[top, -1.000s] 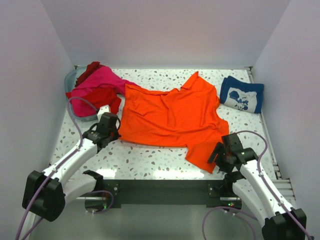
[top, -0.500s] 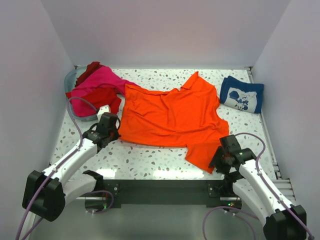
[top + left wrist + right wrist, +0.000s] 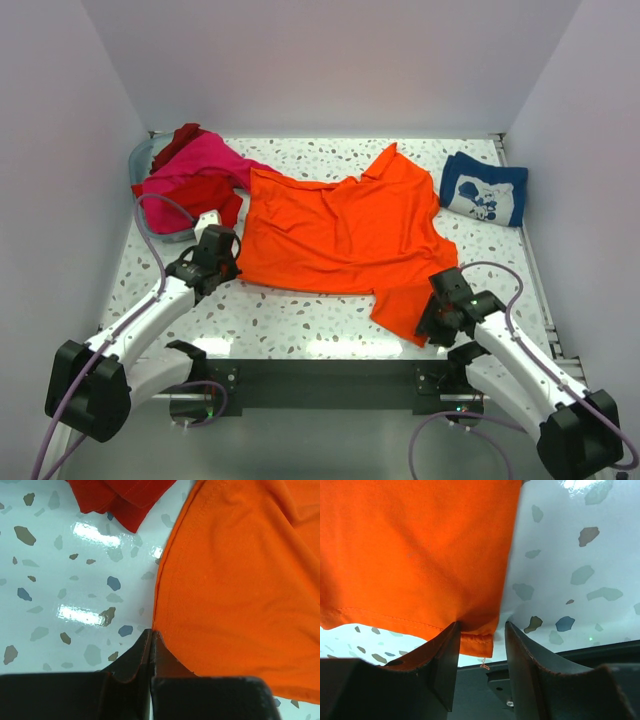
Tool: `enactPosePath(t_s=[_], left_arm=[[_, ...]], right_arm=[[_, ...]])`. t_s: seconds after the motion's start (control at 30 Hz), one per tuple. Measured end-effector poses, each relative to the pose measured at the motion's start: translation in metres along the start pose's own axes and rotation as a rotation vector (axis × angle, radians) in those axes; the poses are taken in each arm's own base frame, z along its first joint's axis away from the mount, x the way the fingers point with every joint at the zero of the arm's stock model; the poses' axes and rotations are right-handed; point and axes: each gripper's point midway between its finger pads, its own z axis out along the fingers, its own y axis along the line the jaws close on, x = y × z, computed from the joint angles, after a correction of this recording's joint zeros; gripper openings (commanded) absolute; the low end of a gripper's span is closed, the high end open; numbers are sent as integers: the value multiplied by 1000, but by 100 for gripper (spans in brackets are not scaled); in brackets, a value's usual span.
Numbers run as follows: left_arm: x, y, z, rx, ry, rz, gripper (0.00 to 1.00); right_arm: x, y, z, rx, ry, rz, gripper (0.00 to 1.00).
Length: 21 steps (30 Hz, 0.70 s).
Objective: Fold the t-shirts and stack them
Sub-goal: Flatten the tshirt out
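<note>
The bright orange t-shirt (image 3: 340, 235) lies spread flat in the middle of the table. My left gripper (image 3: 224, 250) is at its near left corner; in the left wrist view the gripper (image 3: 151, 633) is shut, with the orange hem (image 3: 240, 580) pinched at the tips. My right gripper (image 3: 432, 318) is open, and its jaws stand on either side of the shirt's near right corner (image 3: 479, 630). The hot pink t-shirt (image 3: 205, 160) and a red t-shirt (image 3: 200, 192) lie heaped at the back left. The navy t-shirt (image 3: 483, 188) lies folded at the back right.
A grey bin (image 3: 140, 156) sits under the pink and red heap at the back left. The red cloth (image 3: 120, 495) lies just beyond my left gripper. The table's dark front edge (image 3: 320, 372) runs right beside my right gripper.
My right gripper has moved left and in, bringing its open jaws around the orange shirt's near right corner. The left arm has not moved.
</note>
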Motion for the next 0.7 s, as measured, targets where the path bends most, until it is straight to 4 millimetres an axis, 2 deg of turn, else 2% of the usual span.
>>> enactPosePath(t_s=[0.17, 0.2, 0.37, 0.5, 0.7], left_arm=[[1, 0, 1, -2, 3, 1, 0], [1, 0, 1, -3, 3, 1, 0], [-4, -1, 0, 0, -4, -2, 0], [-6, -2, -1, 3, -9, 1, 0], [-7, -2, -2, 3, -11, 8, 0]], right_arm=[[2, 3, 1, 34, 3, -42, 36], [2, 3, 2, 39, 5, -46, 31], [3, 3, 2, 49, 6, -43, 19], [3, 3, 2, 48, 5, -44, 2], [3, 3, 2, 48, 5, -46, 0]])
